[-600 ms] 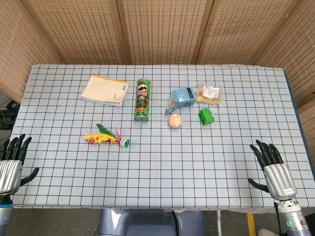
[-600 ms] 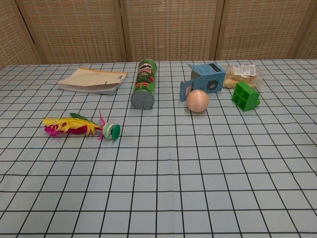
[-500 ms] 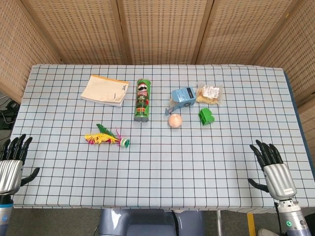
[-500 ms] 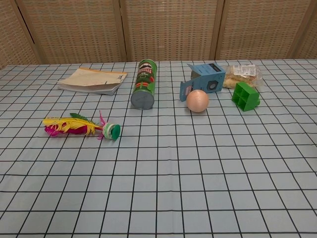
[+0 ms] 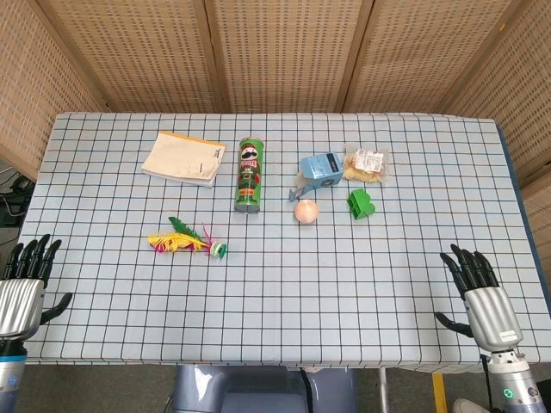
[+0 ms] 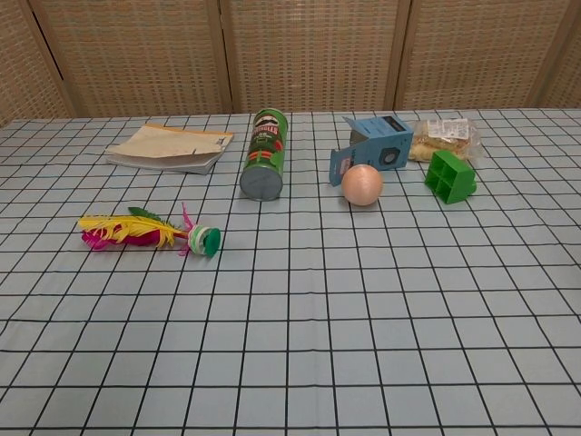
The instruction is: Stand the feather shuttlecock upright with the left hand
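The feather shuttlecock lies on its side on the checked tablecloth, its yellow, pink and green feathers pointing left and its green base to the right. My left hand hangs at the table's near left corner, well away from the shuttlecock, fingers apart and holding nothing. My right hand is at the near right corner, also open and empty. Neither hand shows in the chest view.
A green chip can lies on its side behind the shuttlecock, with a notebook to its left. A peach ball, blue box, snack packet and green block cluster at the centre right.
Both hands have stayed where they were. Nothing on the table has moved.
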`<state>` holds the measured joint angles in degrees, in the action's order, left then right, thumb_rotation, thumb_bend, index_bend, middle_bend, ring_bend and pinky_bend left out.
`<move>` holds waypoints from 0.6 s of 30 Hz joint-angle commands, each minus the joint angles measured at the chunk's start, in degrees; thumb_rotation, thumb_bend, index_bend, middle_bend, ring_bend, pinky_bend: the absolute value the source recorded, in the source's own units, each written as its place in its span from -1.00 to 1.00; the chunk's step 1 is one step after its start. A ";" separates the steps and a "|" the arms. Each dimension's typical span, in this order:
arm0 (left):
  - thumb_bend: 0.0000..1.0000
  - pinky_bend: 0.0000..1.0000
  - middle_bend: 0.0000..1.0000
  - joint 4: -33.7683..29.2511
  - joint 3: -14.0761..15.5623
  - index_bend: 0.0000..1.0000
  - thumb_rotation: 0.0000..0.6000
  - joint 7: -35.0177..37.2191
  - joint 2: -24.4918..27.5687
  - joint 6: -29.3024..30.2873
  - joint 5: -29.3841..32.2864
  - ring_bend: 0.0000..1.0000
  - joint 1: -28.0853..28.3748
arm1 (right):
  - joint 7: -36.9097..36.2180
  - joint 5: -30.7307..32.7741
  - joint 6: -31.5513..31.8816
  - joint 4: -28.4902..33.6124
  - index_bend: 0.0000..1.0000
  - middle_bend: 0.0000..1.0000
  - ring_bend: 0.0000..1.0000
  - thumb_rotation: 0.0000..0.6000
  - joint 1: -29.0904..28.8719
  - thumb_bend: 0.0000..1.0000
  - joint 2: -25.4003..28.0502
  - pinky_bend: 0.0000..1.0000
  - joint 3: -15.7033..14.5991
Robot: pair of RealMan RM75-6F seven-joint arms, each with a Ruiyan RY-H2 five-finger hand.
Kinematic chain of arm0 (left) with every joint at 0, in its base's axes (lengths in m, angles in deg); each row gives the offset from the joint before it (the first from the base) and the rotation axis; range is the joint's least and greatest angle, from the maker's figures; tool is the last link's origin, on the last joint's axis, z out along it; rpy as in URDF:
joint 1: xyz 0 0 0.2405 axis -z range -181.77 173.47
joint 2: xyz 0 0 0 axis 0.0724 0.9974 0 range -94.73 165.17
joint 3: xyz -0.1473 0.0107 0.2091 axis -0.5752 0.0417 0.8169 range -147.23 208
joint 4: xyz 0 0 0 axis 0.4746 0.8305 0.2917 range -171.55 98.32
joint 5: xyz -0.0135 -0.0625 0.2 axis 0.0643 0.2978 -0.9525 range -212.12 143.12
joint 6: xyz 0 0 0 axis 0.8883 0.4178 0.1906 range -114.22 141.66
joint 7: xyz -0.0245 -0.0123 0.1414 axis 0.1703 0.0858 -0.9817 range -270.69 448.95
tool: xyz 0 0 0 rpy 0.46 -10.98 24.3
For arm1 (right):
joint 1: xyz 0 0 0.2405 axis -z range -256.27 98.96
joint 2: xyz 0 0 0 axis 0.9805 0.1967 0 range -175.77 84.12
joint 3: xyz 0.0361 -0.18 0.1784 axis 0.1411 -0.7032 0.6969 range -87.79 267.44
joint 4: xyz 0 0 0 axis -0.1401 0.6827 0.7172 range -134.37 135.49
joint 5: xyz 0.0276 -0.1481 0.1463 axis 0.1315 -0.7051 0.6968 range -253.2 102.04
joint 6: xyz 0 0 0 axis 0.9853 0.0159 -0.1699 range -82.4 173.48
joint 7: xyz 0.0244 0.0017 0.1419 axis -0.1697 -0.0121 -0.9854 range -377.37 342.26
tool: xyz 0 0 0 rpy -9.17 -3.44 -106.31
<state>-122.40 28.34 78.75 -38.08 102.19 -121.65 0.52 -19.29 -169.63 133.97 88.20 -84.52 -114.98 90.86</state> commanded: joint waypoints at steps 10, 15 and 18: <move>-0.49 -1.00 -1.00 -0.42 -1.25 -0.79 1.00 0.88 -0.29 -1.55 1.20 -1.00 1.10 | -0.23 -0.90 0.36 -0.22 -0.86 -1.00 -1.00 1.00 0.11 -0.87 -0.24 -0.97 -0.35; -0.47 -1.00 -1.00 -1.67 -2.65 -0.63 1.00 -1.21 0.09 -4.31 2.47 -1.00 3.23 | -0.26 -1.22 0.55 0.01 -0.86 -1.00 -1.00 1.00 0.10 -0.87 -0.28 -0.97 -0.36; -0.43 -1.00 -1.00 -3.41 -4.65 -0.48 1.00 -2.44 0.94 -8.48 5.15 -1.00 5.94 | -0.62 -1.24 0.62 0.07 -0.86 -1.00 -1.00 1.00 0.11 -0.87 -0.23 -0.97 -0.35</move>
<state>-124.48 25.12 77.29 -37.82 96.47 -118.45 4.57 -19.82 -170.87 134.57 88.25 -84.42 -115.23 90.50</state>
